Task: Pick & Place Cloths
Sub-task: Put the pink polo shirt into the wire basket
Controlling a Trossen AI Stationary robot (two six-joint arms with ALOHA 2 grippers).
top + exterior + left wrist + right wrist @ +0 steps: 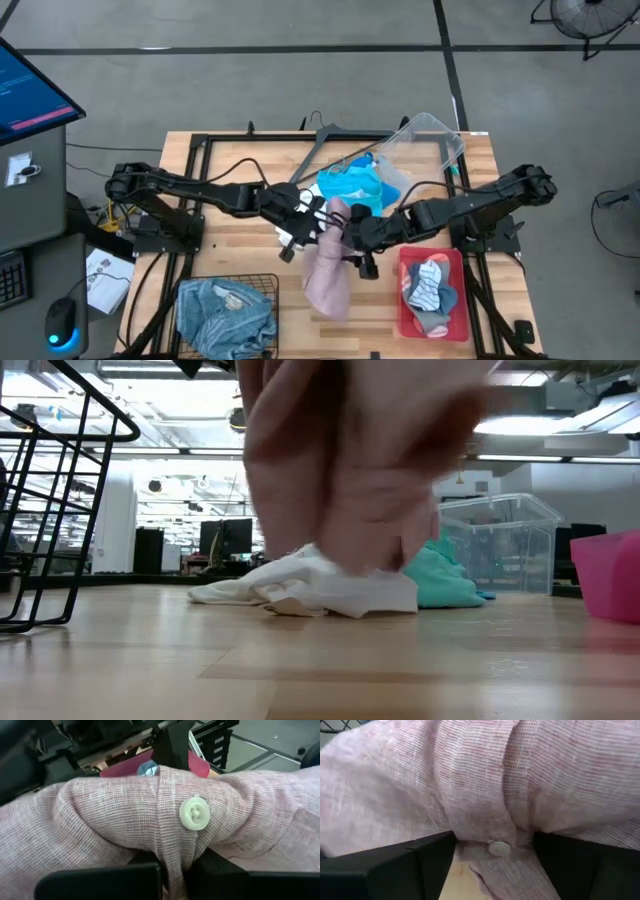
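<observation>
Your left gripper (322, 215) is clamped on the dusty pink garment (328, 272), which hangs above the table's middle, while your right gripper (352, 237) stands spread with the fabric loose between its fingers. By my judgement you are partway: the denim (225, 315) sits in the wire basket (262, 282) near left and the socks (430, 285) in the pink bin (409, 318) near right, but the turquoise cloth (352, 187) and white cloth (310, 588) wait on the table. Only the low view shows the white cloth clearly; only the left wrist view shows the pinch beside a button (196, 813).
</observation>
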